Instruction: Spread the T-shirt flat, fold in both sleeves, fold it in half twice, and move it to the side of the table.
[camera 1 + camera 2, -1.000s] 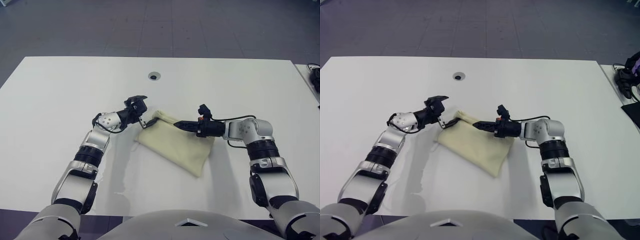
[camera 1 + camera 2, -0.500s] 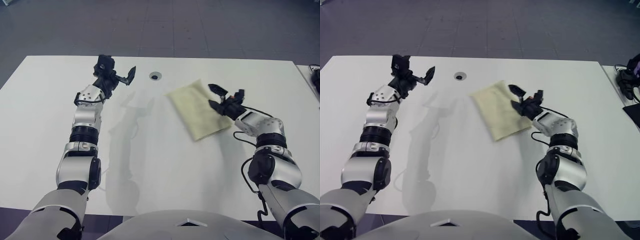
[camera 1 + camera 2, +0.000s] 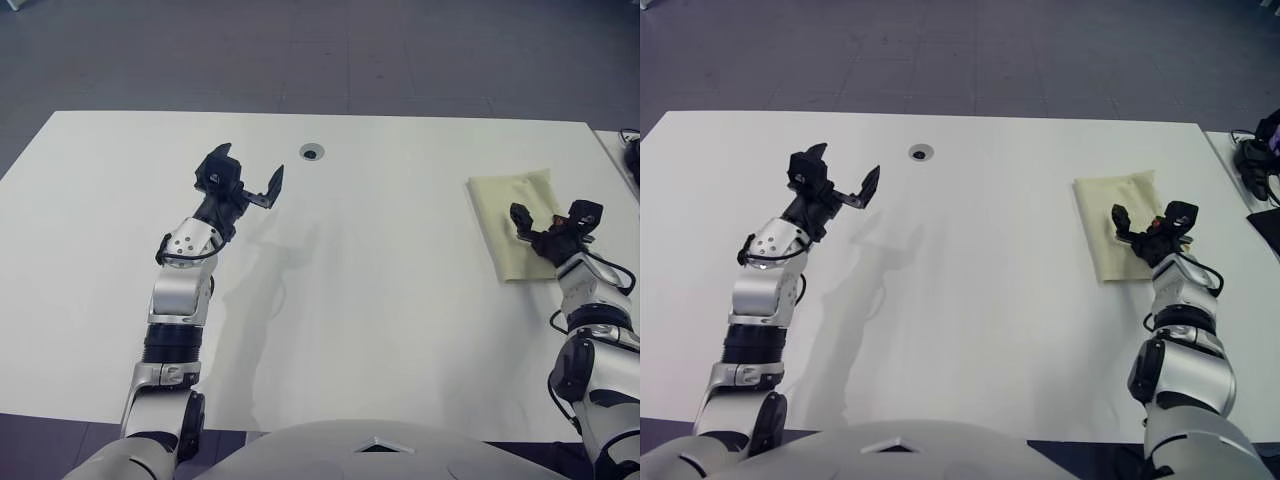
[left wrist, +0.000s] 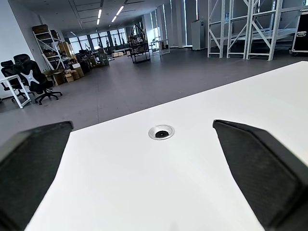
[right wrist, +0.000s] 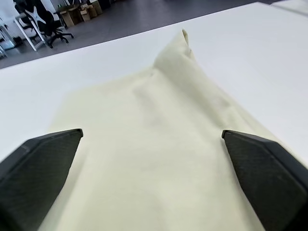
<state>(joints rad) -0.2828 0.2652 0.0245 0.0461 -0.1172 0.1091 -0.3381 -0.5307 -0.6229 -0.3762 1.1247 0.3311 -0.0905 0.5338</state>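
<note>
Pale yellow T-shirt [image 3: 515,225], left eye view: we see it folded to a small rectangle, lying flat close to the right edge of the table [image 3: 400,330]. One second ago it lay at the front middle between both arms, and half a second ago it was already on the way to the right.
Right gripper [image 3: 553,215], left eye view: it stands over the near part of the T-shirt, fingers spread wide and gripping nothing (we cannot tell if it touches the cloth). One second ago it lay on the cloth in the middle of the table.
Left gripper [image 3: 250,168], left eye view: it is raised over the left half of the table, wide open and empty, well apart from the T-shirt. One second ago it was at the corner of the cloth.
Right eye view: we find the same layout, with the T-shirt [image 3: 1115,225] beside the right edge.
Left wrist view: the two dark fingers [image 4: 260,163] stand far apart, and between them we see bare table and the cable hole [image 4: 161,132].
Right wrist view: the fingers [image 5: 41,159] are far apart with the cloth [image 5: 154,144] below them, and nothing is pinched.
Meaning for the task: we judge the move to the side is done and the cloth released, so little is left except drawing the right arm back.
</note>
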